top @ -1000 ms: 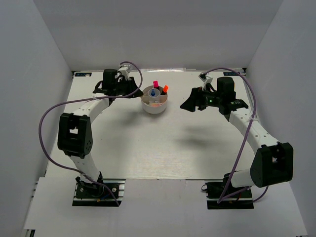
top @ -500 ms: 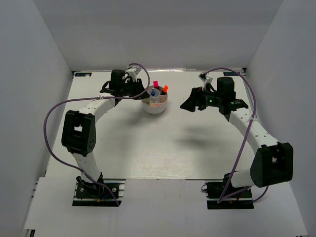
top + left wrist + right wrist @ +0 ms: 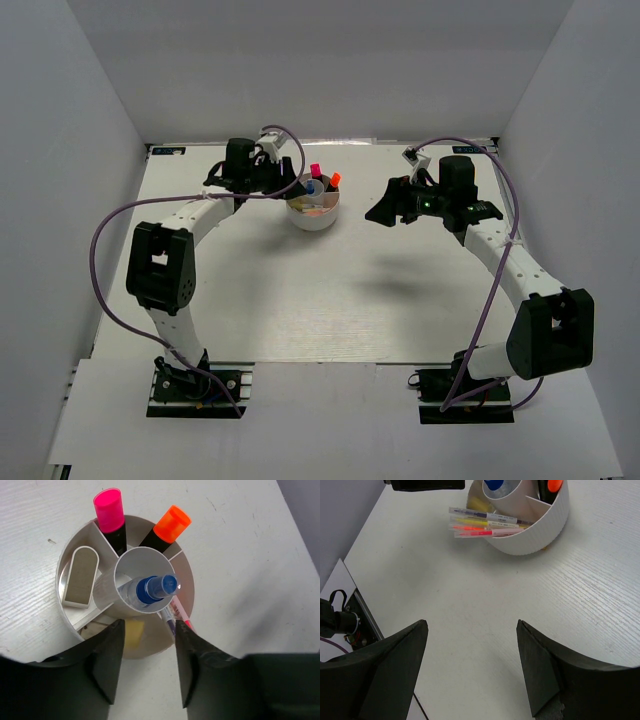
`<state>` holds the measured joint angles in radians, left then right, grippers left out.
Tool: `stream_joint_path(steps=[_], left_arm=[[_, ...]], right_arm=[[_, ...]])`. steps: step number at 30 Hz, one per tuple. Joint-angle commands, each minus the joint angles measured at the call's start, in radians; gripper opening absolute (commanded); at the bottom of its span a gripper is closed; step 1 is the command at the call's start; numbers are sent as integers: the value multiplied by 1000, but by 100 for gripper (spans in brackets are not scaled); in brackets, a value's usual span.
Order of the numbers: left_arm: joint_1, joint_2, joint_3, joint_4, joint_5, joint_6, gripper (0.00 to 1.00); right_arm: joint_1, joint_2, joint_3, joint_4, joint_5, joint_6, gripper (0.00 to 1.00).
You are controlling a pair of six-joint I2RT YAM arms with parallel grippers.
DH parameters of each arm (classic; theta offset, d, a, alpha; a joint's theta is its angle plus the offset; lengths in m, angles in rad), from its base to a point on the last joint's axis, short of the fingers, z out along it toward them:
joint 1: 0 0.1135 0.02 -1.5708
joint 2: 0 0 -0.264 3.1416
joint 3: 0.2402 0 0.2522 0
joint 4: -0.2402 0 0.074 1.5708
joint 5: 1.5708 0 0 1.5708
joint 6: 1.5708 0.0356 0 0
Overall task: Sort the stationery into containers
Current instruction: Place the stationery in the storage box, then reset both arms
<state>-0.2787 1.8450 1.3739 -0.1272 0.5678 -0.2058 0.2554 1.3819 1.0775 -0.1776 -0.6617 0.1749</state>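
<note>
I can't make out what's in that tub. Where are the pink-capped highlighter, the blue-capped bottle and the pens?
pink-capped highlighter (image 3: pixel 108 509): left wrist view, on its cap.
blue-capped bottle (image 3: pixel 157 588): left wrist view, on its cap.
pens (image 3: pixel 481 523): right wrist view, on the yellow pen's barrel.

Plain white booth, pale table (image 3: pixel 300 300) in the middle.
Closed in by bare grey-white walls at frame left (image 3: pixel 60 200), top (image 3: pixel 320 70) and right (image 3: pixel 590 150). Floored with a white, finely ribbed board, a dark strip (image 3: pixel 165 150) at its far edge, upper left. Fronted by a lower white ledge (image 3: pixel 330 425) along the bottom. Lit evenly from above, with soft shadows (image 3: pixel 400 288) right of centre.
</note>
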Motion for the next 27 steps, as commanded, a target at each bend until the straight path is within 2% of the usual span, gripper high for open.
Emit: stream_joint_path(steps=[1,6,12,15,16,19,25,26,27], left_arm=[[-5,-1,45,0,-2,5,59],[-5,-12,50,-9,4,5,64],[-5,-65,11,-6,1,0,60],[15,-101,-16,-9,1,-13,48],[15,-118,-19,-23,-8,-23,40],[36,-151,-12,-115,-49,-8,37],[98,-167,88,-455,-230,74,78],[130,-176,77,-478,-246,91,98],[142,-178,74,-501,-265,98,98]], right_arm=[[-2,-18,21,32,-15,-14,77],[-4,-20,22,32,-15,-12,77],[-5,-21,19,27,-16,-18,77],[-5,-21,21,30,-13,-17,77],[-4,-23,19,29,-10,-17,77],[-5,-23,22,20,11,-14,77],[-79,20,53,-103,146,-60,80],[-90,38,90,-167,180,-108,80],[-123,58,113,-199,198,-135,81]])
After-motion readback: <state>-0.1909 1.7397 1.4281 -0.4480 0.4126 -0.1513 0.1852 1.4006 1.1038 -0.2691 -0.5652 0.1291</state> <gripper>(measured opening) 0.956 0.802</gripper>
